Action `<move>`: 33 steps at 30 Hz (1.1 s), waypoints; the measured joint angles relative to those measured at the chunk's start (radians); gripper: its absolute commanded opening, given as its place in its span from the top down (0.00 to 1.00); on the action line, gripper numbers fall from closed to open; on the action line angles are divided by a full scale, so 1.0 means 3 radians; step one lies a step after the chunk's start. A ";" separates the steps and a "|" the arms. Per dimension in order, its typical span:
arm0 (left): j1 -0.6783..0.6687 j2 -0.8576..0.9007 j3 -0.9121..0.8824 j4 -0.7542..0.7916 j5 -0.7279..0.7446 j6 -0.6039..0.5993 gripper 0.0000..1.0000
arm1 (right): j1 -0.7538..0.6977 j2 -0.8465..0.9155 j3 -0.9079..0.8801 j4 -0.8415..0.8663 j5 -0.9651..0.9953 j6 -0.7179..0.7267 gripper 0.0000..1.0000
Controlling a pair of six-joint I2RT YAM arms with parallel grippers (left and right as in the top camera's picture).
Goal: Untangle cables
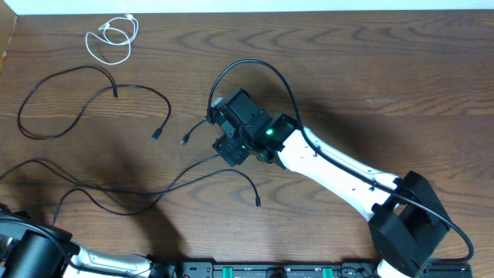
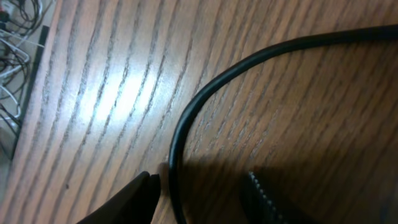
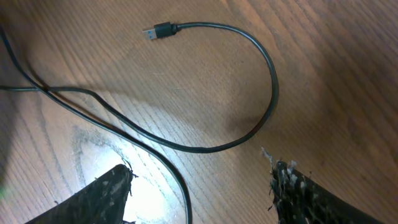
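Note:
Several thin black cables lie across the wooden table: one loop at the left and longer crossing cords below it. A white cord is coiled at the back left. My right gripper hovers mid-table and stands open. One black cord runs between its fingers, and another curls ahead to a USB plug. My left gripper is low over the table, jaws apart. A black cord passes between them, close to the left fingertip and apart from the right one.
The left arm sits at the front left corner and the right arm's base at the front right. A thicker black lead arches over the right wrist. Loose wires hang beyond the table's front edge.

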 measured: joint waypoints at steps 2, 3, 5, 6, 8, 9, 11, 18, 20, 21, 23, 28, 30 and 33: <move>0.0000 -0.0023 -0.0045 0.0064 0.0020 -0.0003 0.58 | 0.0000 0.0000 0.0000 0.0001 0.0000 0.0000 0.31; 0.0000 -0.0031 -0.0061 0.0088 0.0023 0.0000 0.58 | 0.0000 0.0000 0.0000 0.0001 0.0000 0.0000 0.31; 0.0000 -0.0046 -0.0088 0.0116 0.0031 -0.0001 0.58 | 0.0000 0.0000 0.0000 0.0000 0.0000 0.0000 0.31; 0.0000 -0.0047 -0.0094 0.0120 0.0039 0.0000 0.58 | 0.0000 0.0000 0.0000 0.0000 0.0000 0.0000 0.31; 0.0001 -0.0050 -0.0098 0.0118 0.0047 -0.0001 0.52 | 0.0000 0.0000 0.0000 0.0003 0.0000 0.0000 0.31; 0.0003 -0.0051 -0.0098 0.0114 0.0042 0.0003 0.50 | 0.0000 0.0000 0.0000 0.0004 0.0000 0.0000 0.31; 0.0005 -0.0060 -0.0103 0.0092 0.0041 -0.0018 0.50 | 0.0000 0.0000 0.0000 0.0011 0.0003 0.0000 0.31; 0.0023 -0.0062 -0.0104 0.0086 0.0083 -0.0050 0.50 | 0.0000 0.0000 0.0000 0.0017 0.0000 0.0000 0.32; 0.0036 -0.0066 -0.0108 0.0086 0.0126 -0.0067 0.51 | 0.0000 0.0000 0.0000 0.0015 0.0001 0.0000 0.32; 0.0045 -0.0066 -0.0108 0.0086 0.0144 -0.0080 0.51 | 0.0000 0.0000 0.0000 0.0015 0.0001 0.0000 0.32; 0.0053 -0.0069 -0.0109 0.0089 0.0177 -0.0093 0.51 | 0.0000 0.0000 0.0000 0.0015 0.0000 0.0000 0.32; 0.0078 -0.0072 -0.0111 0.0084 0.0242 -0.0099 0.51 | 0.0000 0.0000 0.0000 0.0018 0.0000 0.0000 0.32; 0.0081 -0.0075 -0.0111 0.0075 0.0259 -0.0099 0.51 | 0.0000 0.0000 0.0000 0.0018 0.0000 0.0001 0.32; 0.0099 -0.0098 -0.0140 0.0067 0.0336 -0.0100 0.51 | 0.0000 0.0000 0.0000 0.0019 0.0000 0.0001 0.32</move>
